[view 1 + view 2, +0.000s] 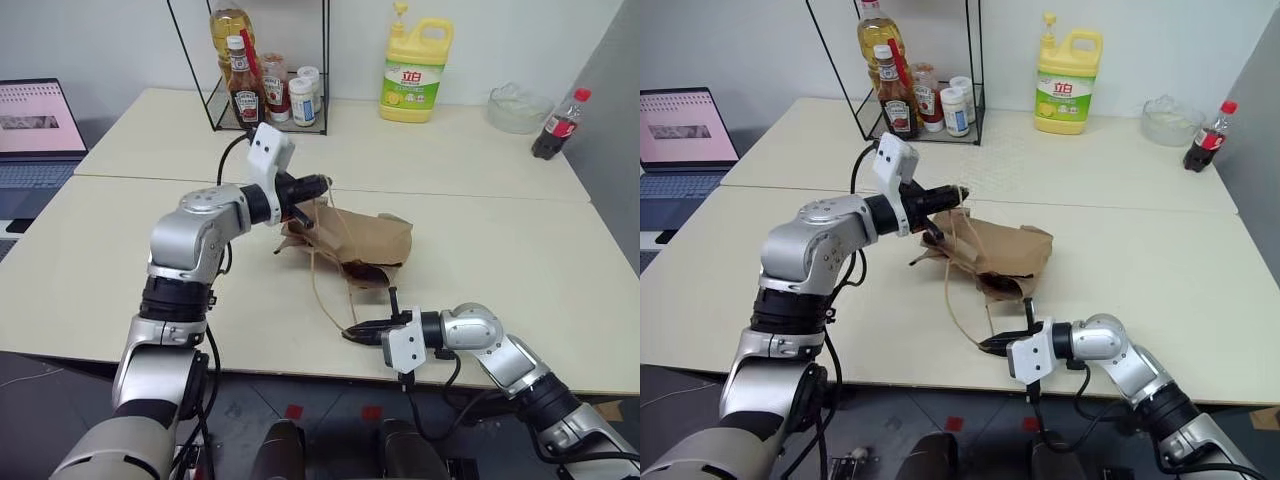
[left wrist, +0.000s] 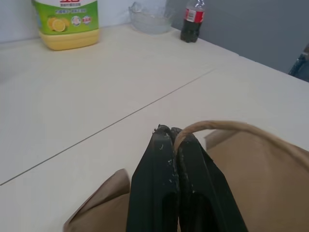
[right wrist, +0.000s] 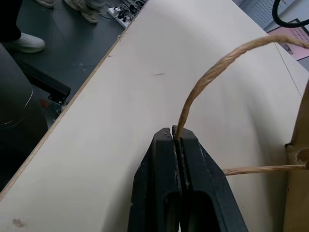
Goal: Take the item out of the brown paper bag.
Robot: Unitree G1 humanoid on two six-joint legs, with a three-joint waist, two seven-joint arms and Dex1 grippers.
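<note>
While both handles are pinched, the step in hand looks like spreading the bag's mouth, not yet reaching in. The creased brown kraft paper bag (image 1: 352, 240) lies on its side on the pale cream table (image 1: 520, 270), roughly mid-table, nearer the front edge than the back, its dark mouth turned toward that front edge. The left black two-finger gripper (image 1: 318, 185) is clamped on one thin tan twisted-paper loop handle (image 2: 227, 126) at the bag's far upper end, holding that end lifted off the table. The right black two-finger gripper (image 1: 352, 333) sits close to the front edge, jaws pressed together on the other tan loop handle (image 3: 203, 84), w/ the cord running slack back to the bag.

The item, i.e. the small bottle of orange drink, can't be made out; judged from the bulge, it's prob. inside the bag.

Next move, as I read it: pull the two handles apart to open the mouth wide, or tip the lifted end higher so the contents slide toward the front edge. Either way one gripper must let go to fetch the bottle, so the bag needs to stay open unaided. Thin cord and creased paper may tear or fold shut if tugged hard, so keep it gentle.
</note>
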